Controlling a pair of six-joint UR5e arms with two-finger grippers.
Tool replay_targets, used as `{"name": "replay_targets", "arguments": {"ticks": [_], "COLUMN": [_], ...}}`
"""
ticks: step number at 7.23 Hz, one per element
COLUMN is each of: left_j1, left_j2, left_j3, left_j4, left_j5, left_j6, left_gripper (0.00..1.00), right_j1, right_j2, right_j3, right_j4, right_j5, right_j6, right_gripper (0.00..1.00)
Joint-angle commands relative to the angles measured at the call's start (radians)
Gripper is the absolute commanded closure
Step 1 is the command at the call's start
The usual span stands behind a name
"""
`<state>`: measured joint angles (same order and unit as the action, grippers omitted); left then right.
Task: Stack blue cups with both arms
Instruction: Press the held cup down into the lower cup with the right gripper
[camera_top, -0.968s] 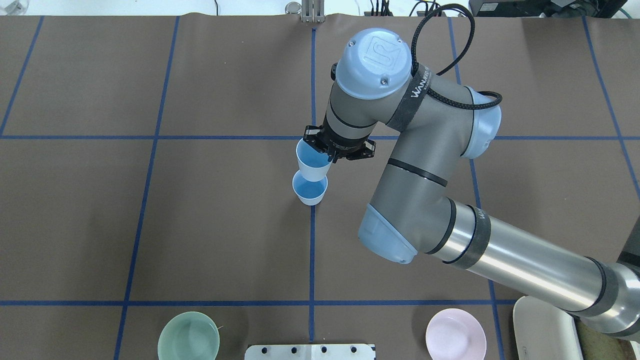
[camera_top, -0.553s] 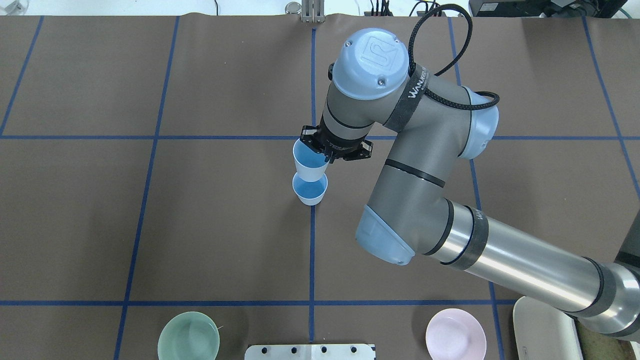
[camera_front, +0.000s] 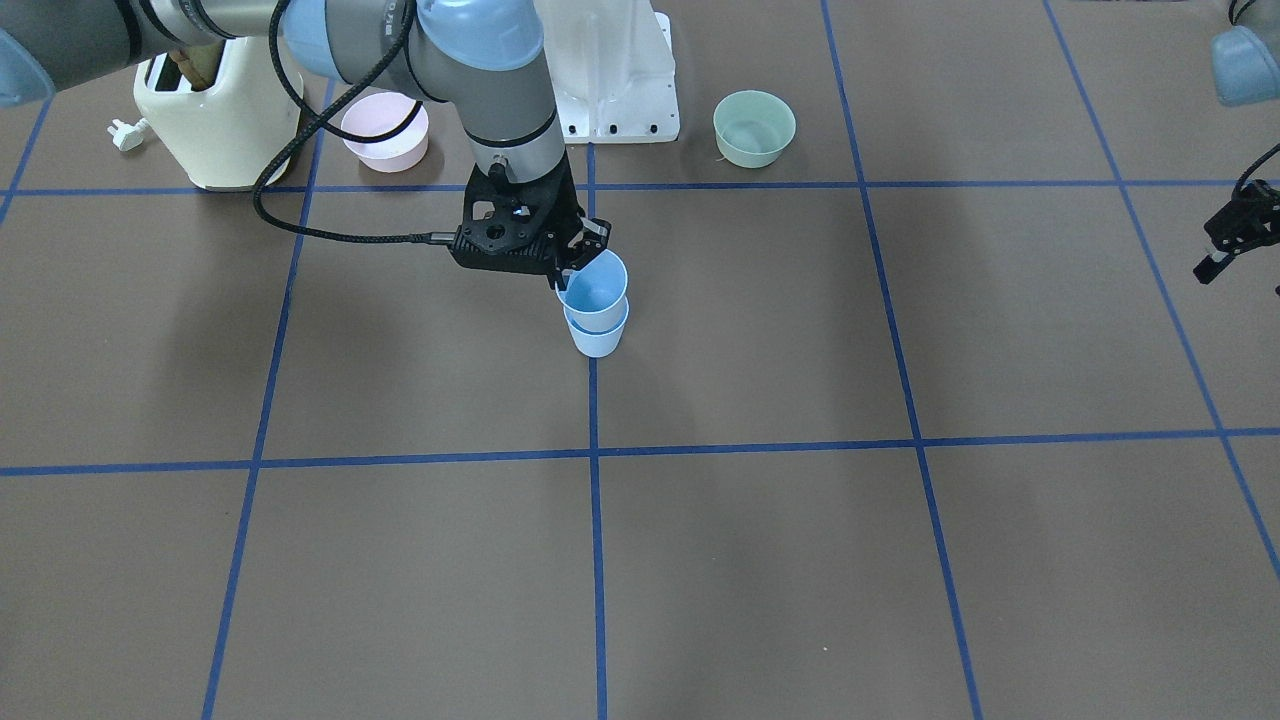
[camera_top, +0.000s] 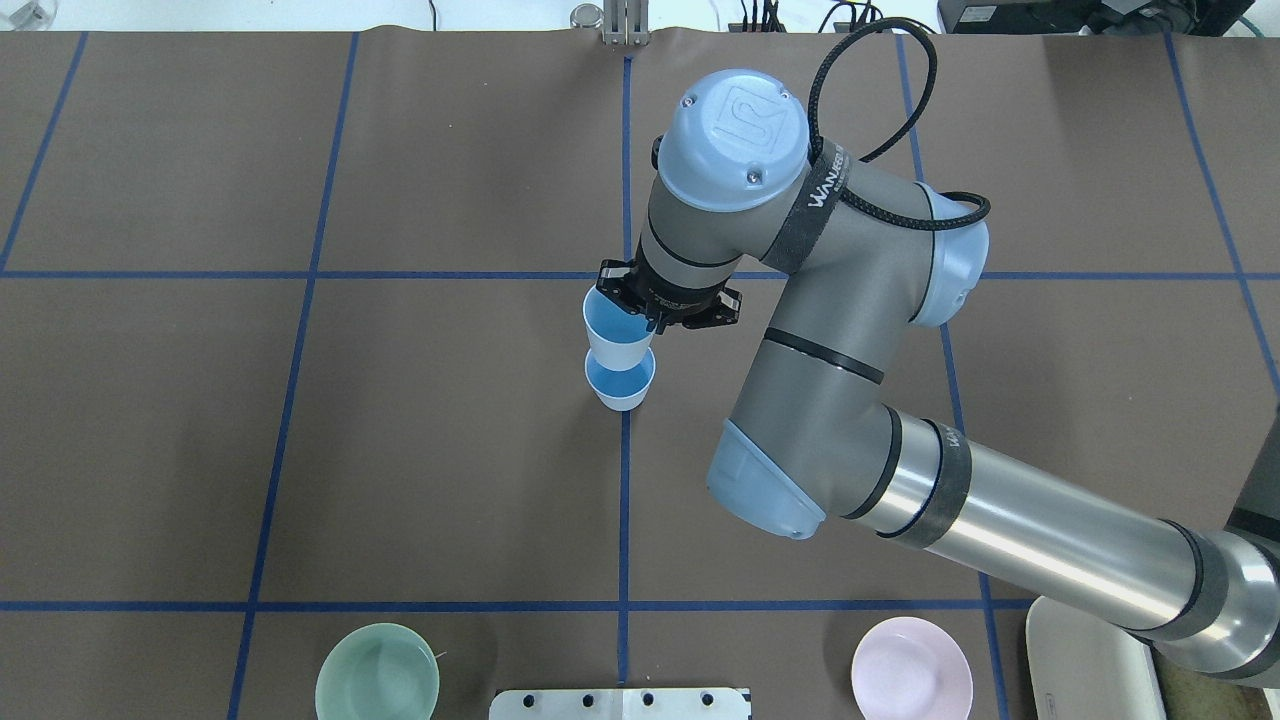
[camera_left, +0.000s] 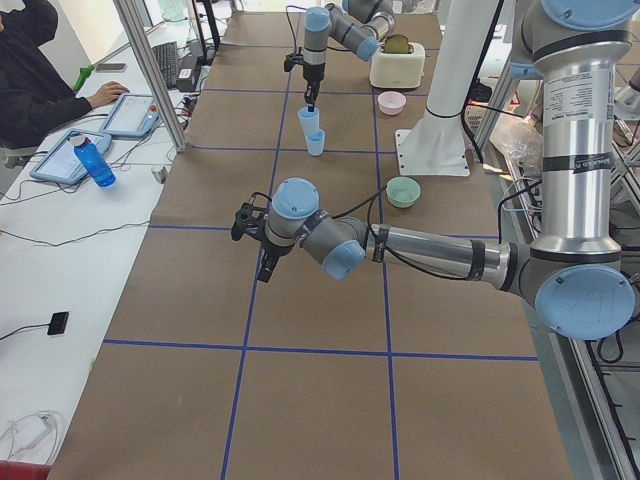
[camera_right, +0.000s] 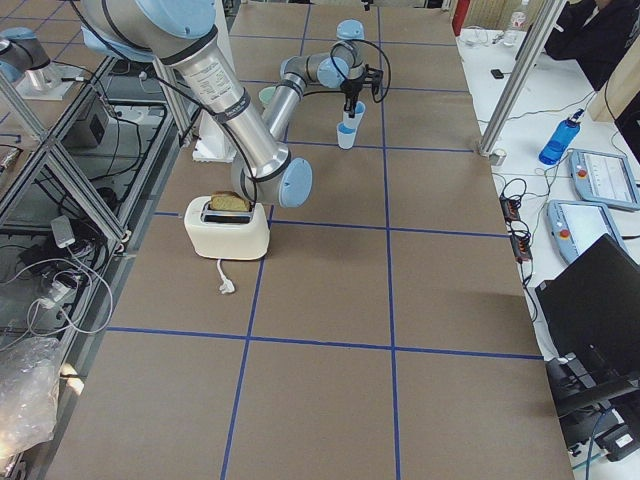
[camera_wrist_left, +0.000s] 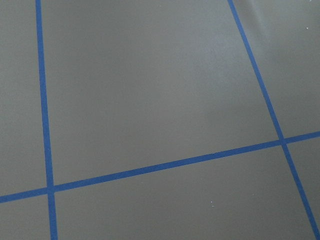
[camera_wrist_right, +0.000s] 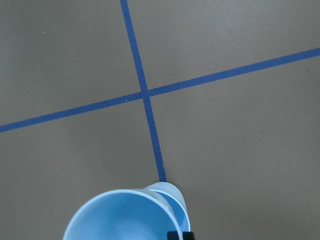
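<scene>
Offset shrinks: right gripper (camera_top: 652, 320), clamped on the rim of the upper cup (camera_top: 612, 335), now holds it more squarely above the lower cup (camera_top: 620, 390) than a second ago, base at its mouth, so seating appears imminent; left gripper (camera_front: 1220, 250), well apart from the lower cup, open.

Table (camera_top: 450, 470), lower cup (camera_top: 620, 386), green bowl (camera_top: 377, 674), pink bowl (camera_top: 911, 670)

White letters "WAN…" on black strap (camera_top: 815, 200) round right arm (camera_top: 850, 330), embossed logo on blue joint cap (camera_top: 735, 125)
</scene>
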<state>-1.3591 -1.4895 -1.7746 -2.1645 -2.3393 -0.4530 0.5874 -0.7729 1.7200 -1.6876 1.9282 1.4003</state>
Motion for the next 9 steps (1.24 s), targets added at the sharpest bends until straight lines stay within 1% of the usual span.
{"name": "replay_targets", "arguments": {"ticks": [1, 3, 4, 5, 9], "left_j1": [0.000, 0.000, 0.000, 0.000, 0.000], "left_j2": [0.000, 0.000, 0.000, 0.000, 0.000], "left_j3": [0.001, 0.001, 0.001, 0.001, 0.003], "left_j4": [0.000, 0.000, 0.000, 0.000, 0.000], "left_j5": [0.000, 0.000, 0.000, 0.000, 0.002], "left_j6": [0.001, 0.001, 0.001, 0.001, -0.001], "left_gripper": [0.02, 0.02, 0.02, 0.02, 0.02], "right_j1": [-0.005, -0.008, -0.011, -0.014, -0.015], "right_j2": [0.000, 0.000, -0.003, -0.002, -0.003], "right_j3": [-0.003, -0.013, -0.023, -0.033, -0.027], "right_j4": [0.000, 0.005, 0.038, 0.046, 0.046], "right_j5": [-0.006, -0.011, -0.011, -0.014, -0.020], "right_j6": [-0.003, -0.003, 0.002, 0.002, 0.005], "right_gripper": [1.00, 1.00, 1.00, 1.00, 1.00]}}
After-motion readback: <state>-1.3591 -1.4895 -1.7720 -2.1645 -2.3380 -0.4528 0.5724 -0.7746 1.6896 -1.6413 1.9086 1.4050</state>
